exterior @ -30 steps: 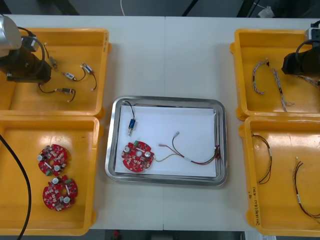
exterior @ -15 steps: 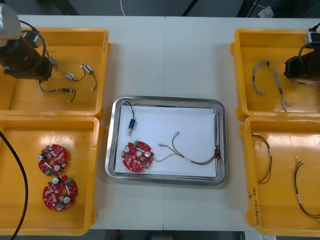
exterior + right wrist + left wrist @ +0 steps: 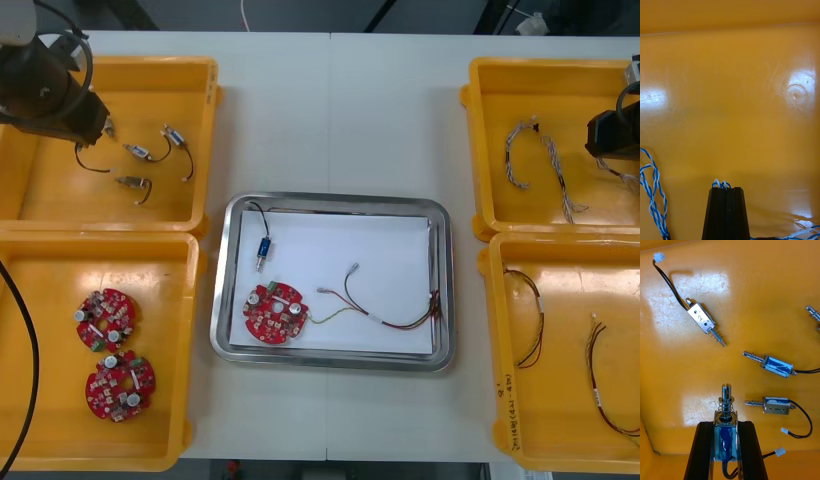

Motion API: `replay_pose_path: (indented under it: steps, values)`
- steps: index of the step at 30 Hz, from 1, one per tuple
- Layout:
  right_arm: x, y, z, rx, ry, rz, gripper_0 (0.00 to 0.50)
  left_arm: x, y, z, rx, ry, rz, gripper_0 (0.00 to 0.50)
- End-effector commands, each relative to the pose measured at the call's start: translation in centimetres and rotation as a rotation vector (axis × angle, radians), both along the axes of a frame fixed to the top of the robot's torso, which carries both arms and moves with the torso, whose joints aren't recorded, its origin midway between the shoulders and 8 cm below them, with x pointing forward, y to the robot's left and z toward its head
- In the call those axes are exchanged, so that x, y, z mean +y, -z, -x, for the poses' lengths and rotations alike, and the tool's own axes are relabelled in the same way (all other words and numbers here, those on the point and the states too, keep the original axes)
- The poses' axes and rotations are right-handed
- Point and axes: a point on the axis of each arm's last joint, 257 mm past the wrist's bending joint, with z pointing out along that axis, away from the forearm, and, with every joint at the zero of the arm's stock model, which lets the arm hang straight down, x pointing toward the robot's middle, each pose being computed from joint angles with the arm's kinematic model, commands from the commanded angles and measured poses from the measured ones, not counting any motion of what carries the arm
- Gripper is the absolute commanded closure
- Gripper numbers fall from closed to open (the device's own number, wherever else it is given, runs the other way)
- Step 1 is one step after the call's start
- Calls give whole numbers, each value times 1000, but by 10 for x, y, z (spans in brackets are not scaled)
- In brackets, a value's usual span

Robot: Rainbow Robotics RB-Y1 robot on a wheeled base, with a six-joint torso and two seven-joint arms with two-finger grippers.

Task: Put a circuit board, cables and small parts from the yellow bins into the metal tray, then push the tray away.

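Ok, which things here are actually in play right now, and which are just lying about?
In play: left gripper shut on a small metal part; right gripper shut on the blue and white cable; metal tray.
Lying about: two spare circuit boards; loose parts in the far left bin; cables in the near right bin.

- Bins [image 3: 100,205]: bright yellow.
- Tray [image 3: 330,203]: shiny silver rim, white inside.
- Circuit board [image 3: 274,312] in the tray: red, dotted with silver.
- Twisted cable [image 3: 721,184]: blue and white spiral.
- Small metal part [image 3: 725,435]: silver with a blue band.
- Fingers [image 3: 702,453]: black.
- Table [image 3: 330,110]: off-white.
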Motion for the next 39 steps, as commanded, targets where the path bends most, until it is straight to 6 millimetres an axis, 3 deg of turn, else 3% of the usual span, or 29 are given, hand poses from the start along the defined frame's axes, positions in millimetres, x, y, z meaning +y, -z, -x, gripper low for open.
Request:
replay_pose_path:
  steps: [1,7,20,26,32,39]
  values:
    - [-22,-65,-9,-66,-19,106,500,-26,-13,5,-33,-116,74,499]
    - [-14,-76,2,-25,18,70,500,-49,-21,18,-15,-113,81,496]
    - [-13,-51,24,52,78,-21,500,-92,-22,35,-38,-62,84,494]
    - [-3,-48,23,28,88,-30,500,-107,-20,45,-32,-49,81,493]
    - [-4,-53,15,-10,89,-24,500,-135,-21,49,-44,-75,136,496]
    - [6,-42,6,-42,89,-45,500,-165,-22,57,-61,-96,172,494]
